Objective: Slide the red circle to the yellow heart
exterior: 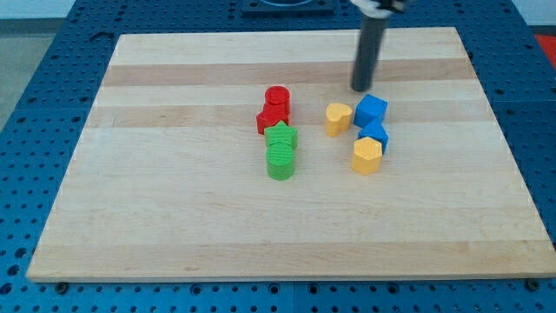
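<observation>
The red circle (277, 97) stands near the board's middle, touching a second red block (270, 118) just below it. The yellow heart (338, 117) lies to the right of the red circle, a small gap away. My tip (360, 88) rests on the board above and right of the yellow heart, just above the blue cube (371, 110), well to the right of the red circle.
A green star (281, 136) and a green cylinder (281, 162) sit below the red blocks. A second blue block (375, 135) and a yellow hexagon (367, 156) lie below the blue cube. The wooden board (174, 217) sits on a blue perforated table.
</observation>
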